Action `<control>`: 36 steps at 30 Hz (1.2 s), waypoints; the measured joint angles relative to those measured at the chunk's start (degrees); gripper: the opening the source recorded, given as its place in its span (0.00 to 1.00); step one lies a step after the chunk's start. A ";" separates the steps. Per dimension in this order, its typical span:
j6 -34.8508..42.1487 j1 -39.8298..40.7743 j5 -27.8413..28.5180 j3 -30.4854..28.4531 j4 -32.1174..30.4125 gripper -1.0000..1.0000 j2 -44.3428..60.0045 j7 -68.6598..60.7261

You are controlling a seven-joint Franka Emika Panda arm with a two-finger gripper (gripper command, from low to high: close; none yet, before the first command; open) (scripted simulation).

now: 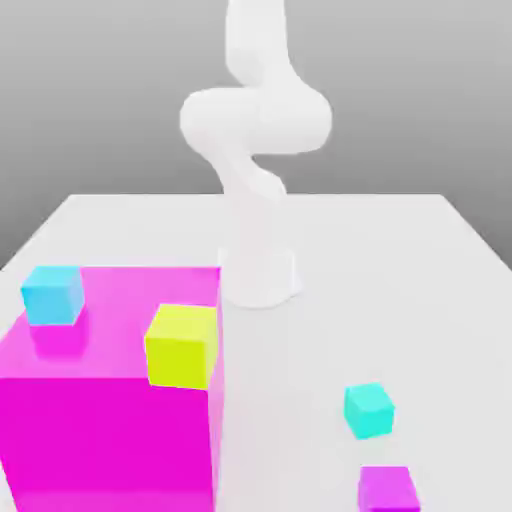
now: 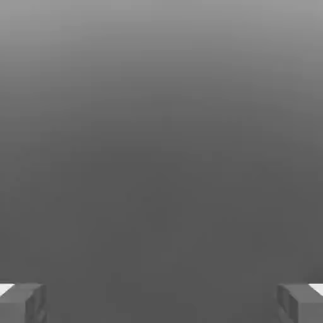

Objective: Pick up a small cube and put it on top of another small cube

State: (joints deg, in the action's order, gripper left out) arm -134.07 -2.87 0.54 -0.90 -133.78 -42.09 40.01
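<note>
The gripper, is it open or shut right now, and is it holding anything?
Open and empty. In the hand view the gripper has its two fingers far apart at opposite edges, with only plain grey background between them.

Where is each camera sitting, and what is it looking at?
Exterior view: sits off the arm, above the white table, looking down across it at the robot arm; it sees a big magenta block carrying a sky-blue cube and a yellow cube, plus the turquoise-green cube and a purple cube on the table.
Hand view: rides on the hand, facing plain grey background; the pincer shows, its fingertips wide apart.
Shared: no cube; just the grey backdrop.
</note>
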 joint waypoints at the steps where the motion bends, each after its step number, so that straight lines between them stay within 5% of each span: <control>1: -0.99 -1.21 0.19 -0.39 -0.86 0.50 1.61 -2.54; 26: -23.85 -24.55 -1.25 -5.80 -20.76 0.50 38.94 -65.45; 36: -37.00 -24.10 -4.36 -1.74 -22.51 0.50 56.91 -79.51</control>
State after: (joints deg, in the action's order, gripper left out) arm -171.08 -26.97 -3.82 -2.65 -156.29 14.82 -39.50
